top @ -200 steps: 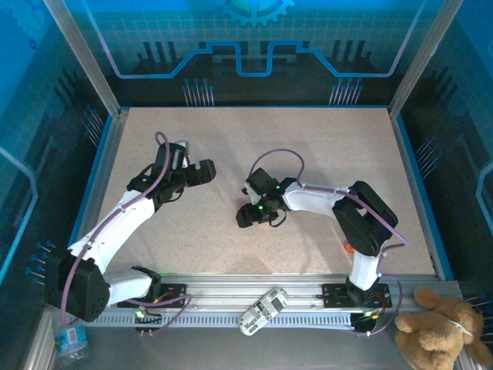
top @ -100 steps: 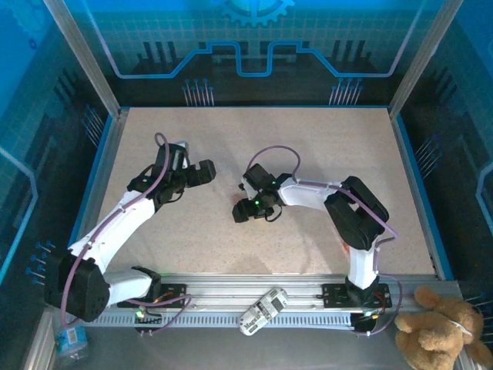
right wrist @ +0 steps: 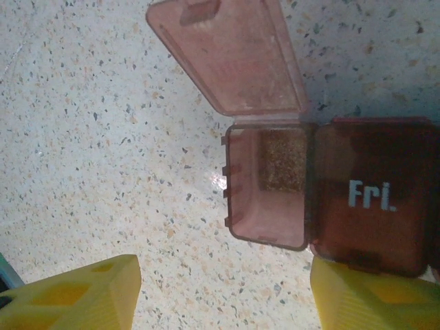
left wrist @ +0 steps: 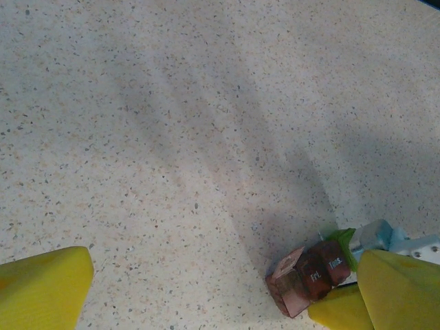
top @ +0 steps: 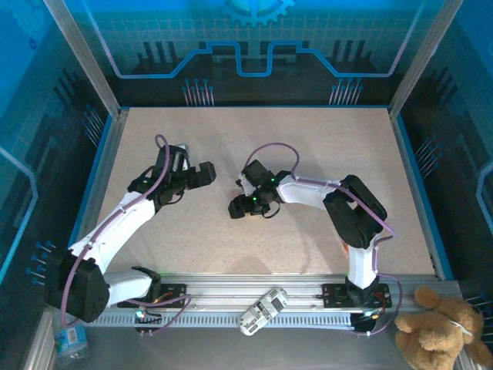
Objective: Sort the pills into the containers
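Note:
The containers [right wrist: 323, 206] are a dark red strip of joined compartments lying on the speckled table. The end compartment [right wrist: 267, 185] has its lid flipped up and is empty; its neighbour, marked "Fri.", is closed. The pills are out of view. My right gripper [right wrist: 223, 278] hovers open just over the strip's near edge, bare table between its yellow fingers [right wrist: 75, 292]. In the top view it [top: 239, 206] sits mid-table. My left gripper [left wrist: 220, 282] is open. The strip [left wrist: 313, 275], with its green end [left wrist: 344, 240], lies beside its right finger. That gripper [top: 202, 173] stands left of the right one.
A small orange object [top: 346, 247] peeks out behind the right arm's lower link. A white handheld device [top: 262, 310] lies on the front rail, and a plush toy [top: 443, 333] sits off the table at the right. Blue rails [top: 98, 177] edge the table.
My right gripper has shifted a little left and away from the bases. The left arm has stayed still.

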`<action>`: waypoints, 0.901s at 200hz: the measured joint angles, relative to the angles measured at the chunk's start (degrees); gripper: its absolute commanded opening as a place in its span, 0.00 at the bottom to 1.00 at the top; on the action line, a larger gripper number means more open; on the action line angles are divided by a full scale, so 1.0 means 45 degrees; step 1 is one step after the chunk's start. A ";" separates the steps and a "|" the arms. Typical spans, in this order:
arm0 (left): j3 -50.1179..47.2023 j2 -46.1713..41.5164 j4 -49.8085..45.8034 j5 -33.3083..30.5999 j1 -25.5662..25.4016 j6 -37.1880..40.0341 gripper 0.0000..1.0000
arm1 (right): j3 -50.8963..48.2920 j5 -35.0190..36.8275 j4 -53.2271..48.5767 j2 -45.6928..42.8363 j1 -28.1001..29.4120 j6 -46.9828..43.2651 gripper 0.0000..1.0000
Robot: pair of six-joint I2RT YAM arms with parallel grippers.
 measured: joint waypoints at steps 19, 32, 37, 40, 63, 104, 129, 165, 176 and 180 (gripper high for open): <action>-0.0068 -0.0034 0.0000 0.0073 0.0000 -0.0005 0.99 | -0.0083 0.0073 -0.0117 -0.0622 -0.0185 -0.0010 0.68; -0.0131 -0.0049 0.0024 0.0136 0.0000 -0.0010 0.99 | -0.0083 0.0301 -0.0277 -0.1156 -0.0427 -0.0053 0.68; -0.0155 -0.0053 0.0019 0.0146 0.0000 -0.0015 0.99 | -0.0083 0.0447 -0.0325 -0.1336 -0.0539 -0.0063 0.68; -0.0175 -0.0063 0.0019 0.0151 0.0000 -0.0019 0.99 | -0.0078 0.0491 -0.0369 -0.1447 -0.0612 -0.0068 0.68; -0.0311 -0.0087 0.0097 0.0282 0.0000 -0.0141 0.99 | 0.0175 0.1608 -0.0933 -0.1719 -0.1219 -0.0170 0.69; -0.0403 -0.0097 0.0209 0.0520 -0.0005 -0.0350 0.99 | 0.1933 0.3755 -0.2263 -0.0505 -0.1690 -0.0573 0.70; -0.0491 -0.0097 0.0277 0.0622 -0.0005 -0.0500 0.99 | 0.3094 0.4590 -0.2715 0.0544 -0.1695 -0.0733 0.70; -0.0510 -0.0107 0.0301 0.0806 -0.0005 -0.0670 0.99 | 0.3789 0.5455 -0.3157 0.1588 -0.1695 -0.0889 0.70; -0.0510 -0.0107 0.0296 0.0816 -0.0005 -0.0675 0.99 | 0.3784 0.5649 -0.3303 0.1768 -0.1695 -0.0928 0.70; -0.0510 -0.0107 0.0301 0.0816 -0.0005 -0.0675 0.99 | 0.3784 0.5727 -0.3342 0.1817 -0.1695 -0.0933 0.70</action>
